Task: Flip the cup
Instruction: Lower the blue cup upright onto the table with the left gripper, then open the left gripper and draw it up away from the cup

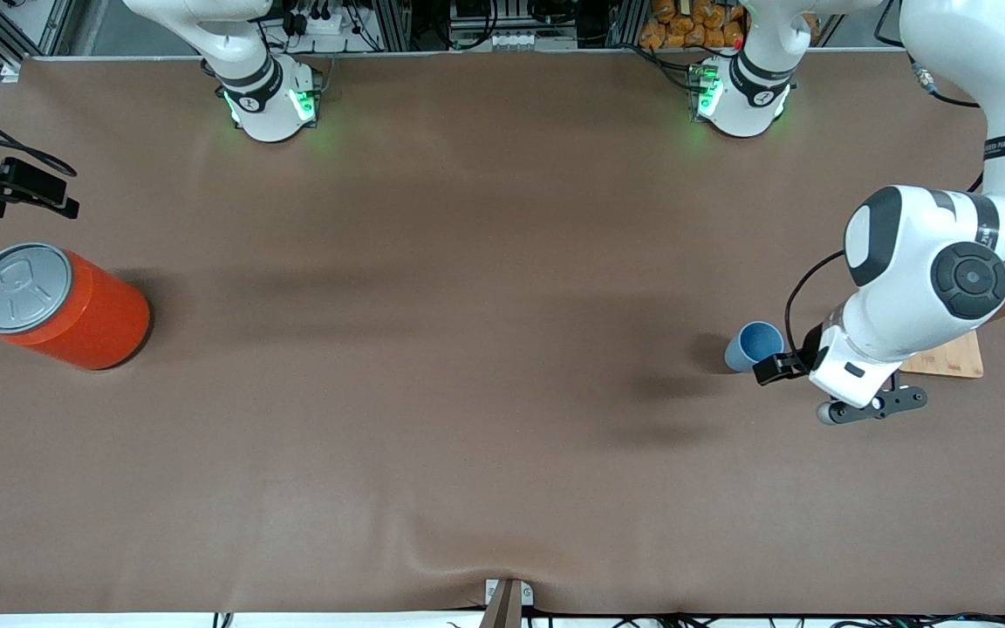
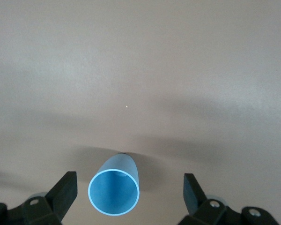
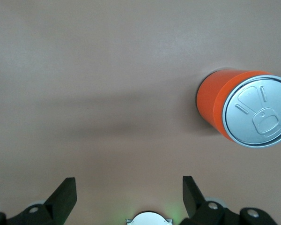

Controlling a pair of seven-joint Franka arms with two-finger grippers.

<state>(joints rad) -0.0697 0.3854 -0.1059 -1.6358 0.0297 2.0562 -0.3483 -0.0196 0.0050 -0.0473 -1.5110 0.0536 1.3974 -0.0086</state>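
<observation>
The left gripper (image 2: pixel 129 192) was seen with its two fingers spread wide apart, and nothing was clamped between them. In the left wrist view the cup (image 2: pixel 114 189) was found between the fingers, closer to one finger (image 2: pixel 64 191) than to the other (image 2: pixel 194 192), and a gap was visible on both sides, so no contact was made. In the front view the same gripper (image 1: pixel 780 366) was placed just beside the cup (image 1: pixel 753 345), well above the table (image 1: pixel 485 419), toward the left arm's end of it.

The cup was standing upright on the table, with its long axis about vertical. Its mouth was pointed upward, the darker blue inside was shown to both cameras, and the narrower base was resting on the brown surface. It was therefore judged that the flip itself was already done and that the step in hand was the retreat. This move was expected to be a clean retreat of the left gripper, straight away from the cup, so that the light cup would not be touched by a finger and knocked over.

The right gripper (image 3: pixel 129 194) was also held open and empty, at the right arm's end of the table; this arm was waiting. An orange can (image 3: pixel 243 108) with a grey lid was seen below it, standing on the table (image 1: pixel 62 305), well apart from the cup. A wooden board (image 1: pixel 956 358) was partly hidden under the left arm.
</observation>
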